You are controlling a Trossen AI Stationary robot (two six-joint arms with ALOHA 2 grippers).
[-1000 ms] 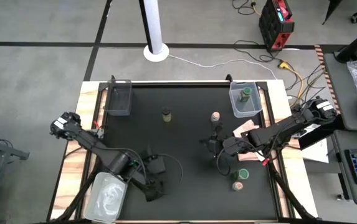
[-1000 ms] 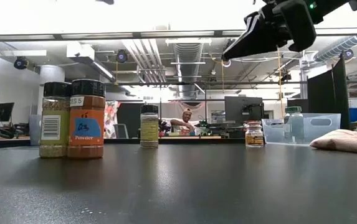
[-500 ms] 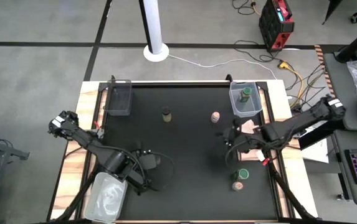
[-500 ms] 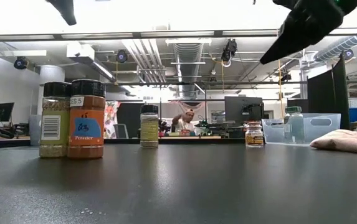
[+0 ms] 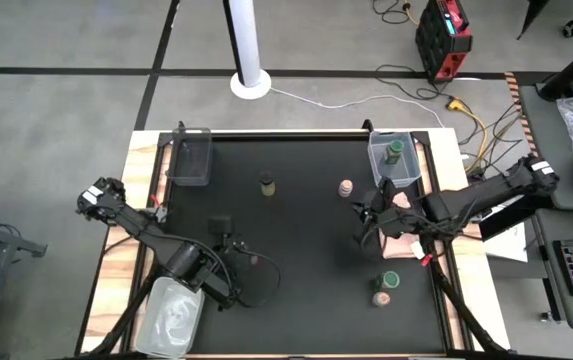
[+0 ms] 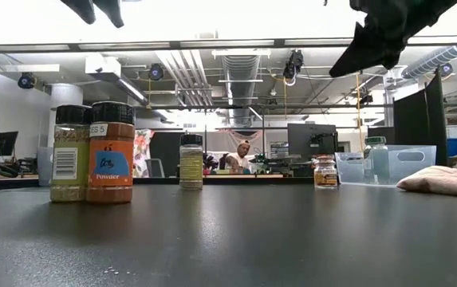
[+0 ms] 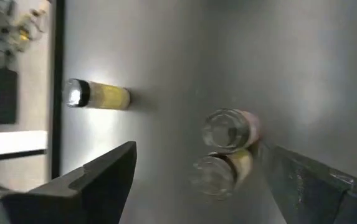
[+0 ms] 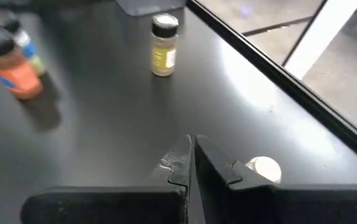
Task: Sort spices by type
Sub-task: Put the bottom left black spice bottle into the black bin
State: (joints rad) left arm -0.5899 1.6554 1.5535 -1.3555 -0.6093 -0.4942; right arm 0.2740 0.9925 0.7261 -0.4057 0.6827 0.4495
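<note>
- High view: six jars on the black counter [image 5: 296, 280]. One dark-lidded jar [image 5: 267, 184] mid-back, a pink-topped jar [image 5: 345, 188] beside it, a green-lidded jar [image 5: 393, 152] in the clear right tub [image 5: 378, 168], and two more [image 5: 385, 288] touching near the front right.
- Low view only: the front pair reads as a green-filled jar [image 6: 72, 153] and an orange "Powder" jar [image 6: 111, 152], both upright cylinders with their long axis vertical and dark lids.
- Left claw [image 5: 222, 228] hangs above the counter's front left, fingers wide, empty.
- Right claw [image 5: 362, 212] is near the pink-topped jar; the right wrist view shows its fingers [image 8: 181, 163] pressed together, holding nothing.
- Pink cloth [image 5: 402, 215] lies under the right arm.
</note>
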